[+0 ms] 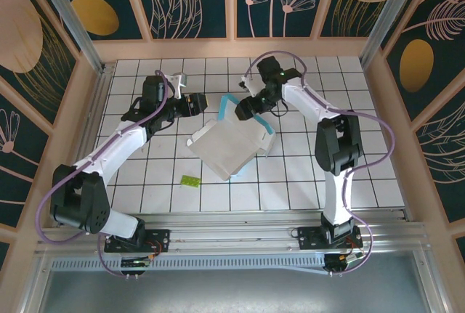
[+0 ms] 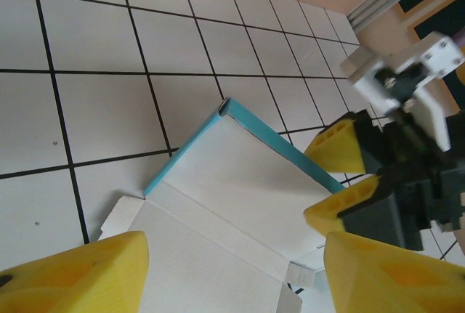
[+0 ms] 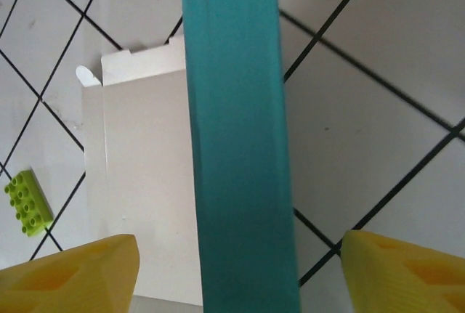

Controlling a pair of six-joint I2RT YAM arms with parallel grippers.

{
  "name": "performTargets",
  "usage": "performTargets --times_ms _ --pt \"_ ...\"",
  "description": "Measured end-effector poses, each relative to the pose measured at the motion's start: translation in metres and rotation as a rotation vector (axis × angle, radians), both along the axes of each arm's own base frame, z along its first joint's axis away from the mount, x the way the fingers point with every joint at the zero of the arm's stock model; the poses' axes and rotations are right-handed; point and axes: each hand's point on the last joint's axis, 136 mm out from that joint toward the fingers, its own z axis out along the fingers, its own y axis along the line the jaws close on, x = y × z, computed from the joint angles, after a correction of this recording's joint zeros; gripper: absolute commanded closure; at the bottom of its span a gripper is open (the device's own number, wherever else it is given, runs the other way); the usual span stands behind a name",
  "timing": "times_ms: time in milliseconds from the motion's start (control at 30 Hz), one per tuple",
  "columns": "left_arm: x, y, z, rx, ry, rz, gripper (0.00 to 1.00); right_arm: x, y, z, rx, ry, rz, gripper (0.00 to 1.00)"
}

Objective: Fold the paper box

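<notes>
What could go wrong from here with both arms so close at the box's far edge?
1. The raised flap stands loose between the open right jaws; closing askew could crease it.
2. The left jaws, also open, sit close to the right ones at the box's far edge; they could collide.
3. Nothing pins the box; a push may slide it.

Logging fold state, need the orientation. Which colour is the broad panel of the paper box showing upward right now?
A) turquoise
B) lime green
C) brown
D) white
D: in the top view the paper box lies on the tiles with its broad panel white side up, and turquoise shows just along its raised edge strips.
</notes>
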Motion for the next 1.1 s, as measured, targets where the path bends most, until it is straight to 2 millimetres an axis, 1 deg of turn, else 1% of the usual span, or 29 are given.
performTargets --times_ms 100,267,367,567,700,833,933,1100 --pt "0.0 0.0 0.0 0.001 0.002 0.0 0.35 -0.004 0.003 -0.002 0.006 0.016 0.014 0.52" --pt "-0.001 0.0 -0.002 0.002 0.004 0.0 0.35 -0.004 0.005 -0.001 0.018 0.014 0.021 0.62" --pt "-0.001 0.001 -0.004 0.005 0.011 0.001 0.35 -0.003 0.006 -0.002 0.021 0.006 0.022 0.65" --pt "-0.002 0.001 -0.004 0.006 0.011 0.0 0.34 -0.002 0.005 -0.007 0.01 -0.006 0.028 0.67" --pt "-0.002 0.001 -0.004 0.011 0.007 -0.003 0.34 0.002 -0.001 -0.006 -0.039 -0.065 0.049 0.71" --pt "-0.001 0.001 -0.005 0.019 0.002 -0.005 0.34 0.011 -0.011 0.003 -0.12 -0.17 0.102 0.71" --pt "-0.002 0.002 -0.006 0.027 0.003 -0.006 0.34 0.026 -0.017 0.017 -0.186 -0.287 0.157 0.72" --pt "-0.003 0.003 -0.008 0.036 0.008 -0.009 0.34 0.047 -0.027 0.042 -0.327 -0.491 0.316 0.76"
